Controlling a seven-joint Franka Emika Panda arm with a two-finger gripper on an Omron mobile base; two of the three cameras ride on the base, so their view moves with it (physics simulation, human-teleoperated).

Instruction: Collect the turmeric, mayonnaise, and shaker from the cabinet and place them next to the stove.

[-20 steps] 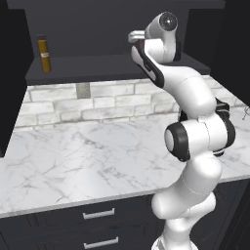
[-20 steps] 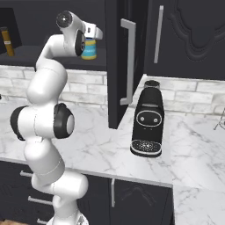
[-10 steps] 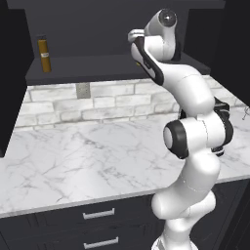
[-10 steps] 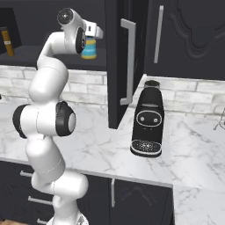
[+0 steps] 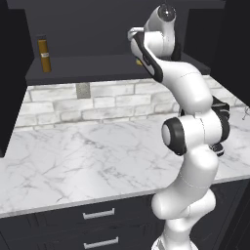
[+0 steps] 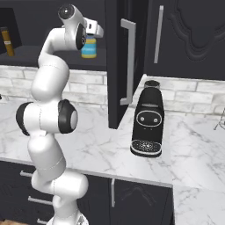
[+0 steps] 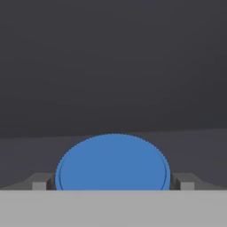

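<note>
The gripper [image 7: 113, 184] stands with its jaws fully apart, one fingertip [image 7: 41, 184] on each side of the mayonnaise [image 7: 113, 162], whose blue lid sits squarely between them in the hand view. The jar stands on the cabinet shelf [image 6: 52, 63] near its right end, just behind the open cabinet door [image 6: 123, 61] in the right base view.

To do this step well, I would lower the hand until the pads lie beside the yellow body rather than the lid rim, keep it centred, then close; the jar is wide, so there is little spare room on either side.

Farther off, the turmeric [image 5: 44, 54] stands upright near the shelf's left end, well apart from the jar.

Compared with a second ago, the wrist has edged slightly further in toward the jar; the jar has shifted slightly, while the turmeric stands as before.
</note>
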